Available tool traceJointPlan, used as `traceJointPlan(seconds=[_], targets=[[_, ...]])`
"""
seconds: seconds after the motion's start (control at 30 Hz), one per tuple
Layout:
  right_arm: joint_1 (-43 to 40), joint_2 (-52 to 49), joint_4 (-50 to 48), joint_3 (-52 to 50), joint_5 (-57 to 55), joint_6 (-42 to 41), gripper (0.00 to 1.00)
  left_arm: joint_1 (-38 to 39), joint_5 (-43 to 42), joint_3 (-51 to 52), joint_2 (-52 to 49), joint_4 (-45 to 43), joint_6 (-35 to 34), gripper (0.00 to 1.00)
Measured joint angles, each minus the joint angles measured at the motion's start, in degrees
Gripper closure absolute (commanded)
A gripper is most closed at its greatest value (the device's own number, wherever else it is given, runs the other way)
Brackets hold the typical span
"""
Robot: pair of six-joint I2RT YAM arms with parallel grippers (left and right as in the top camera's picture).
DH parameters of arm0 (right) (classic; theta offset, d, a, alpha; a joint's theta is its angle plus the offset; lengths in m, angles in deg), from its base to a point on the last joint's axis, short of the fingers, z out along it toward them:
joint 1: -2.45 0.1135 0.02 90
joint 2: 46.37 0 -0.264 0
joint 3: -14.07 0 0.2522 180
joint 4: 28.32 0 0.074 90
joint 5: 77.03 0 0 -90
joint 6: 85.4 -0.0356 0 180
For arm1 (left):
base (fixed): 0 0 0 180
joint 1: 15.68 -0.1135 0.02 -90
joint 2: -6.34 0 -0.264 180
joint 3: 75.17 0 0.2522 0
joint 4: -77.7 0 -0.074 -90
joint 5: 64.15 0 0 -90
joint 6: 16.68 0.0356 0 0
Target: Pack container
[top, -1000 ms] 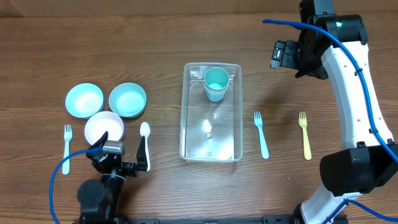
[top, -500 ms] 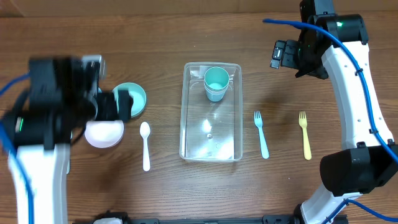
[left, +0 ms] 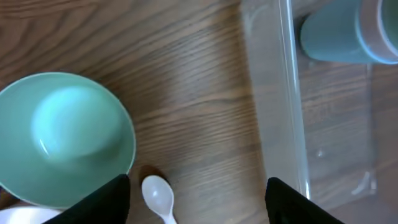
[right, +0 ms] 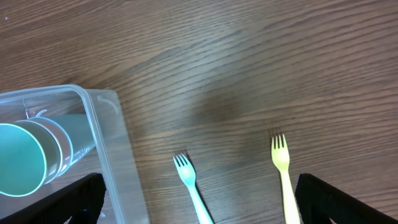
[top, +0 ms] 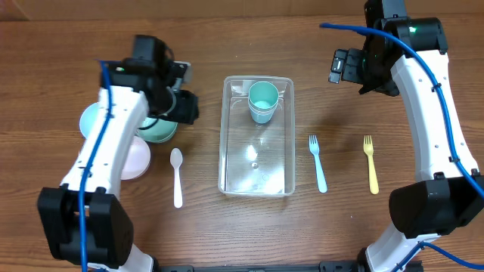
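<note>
Gaping wide, the left gripper [left: 198, 190] has the container [left: 287, 106] ahead-right of its jaws; likely light, slick, so pinch the rim.

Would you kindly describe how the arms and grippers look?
The left arm and right arm have white links, black joints and a blue cable each. The left gripper and right gripper are black. The right arm bears a green light.

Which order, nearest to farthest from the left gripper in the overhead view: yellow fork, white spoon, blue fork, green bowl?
From the left gripper:
1. Green bowl, right beside it on the left side.
2. White spoon, left of the tub, toward the near edge.
3. Blue fork, just right of the tub.
4. Yellow fork, farthest right.
</note>
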Motion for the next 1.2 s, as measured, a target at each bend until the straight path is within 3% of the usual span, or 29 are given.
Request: traceJointPlan(seconds=[0.1, 0.3, 0.47, 0.73, 1.13, 1.2], targets=[[0.0, 0.02, -0.02, 0.0, -0.02, 0.02, 0.0, 4.37, 7.72, 2.86, 0.0, -2.12, -3.13, 0.44], [0.0, 0.02, 0.02, 0.02, 0.0, 0.02, 0.0, 4.63, 15.72, 8.31, 0.0, -7.39, -10.97, 0.3], [0.0, 0.0, 0.04, 0.02, -0.02, 0.02, 0.0, 3.15, 17.66, 12.44, 0.0, -11.98, -13.62, 0.32], [0.0, 0.02, 0.02, 0.0, -0.02, 0.02, 0.0, 2.86, 18.67, 19.04, 0.0, -21.38, -14.45, 0.39], [0.0, 0.0, 0.0, 0.0, -0.02, 0.02, 0.0, 2.69, 21.22, 20.37, -1.88, -24.11, -8.5, 0.45], [0.0, 0.0, 0.02, 0.02, 0.0, 0.0, 0.0, 2.71, 21.24, 20.37, -3.5, -24.28, -7.28, 0.51]])
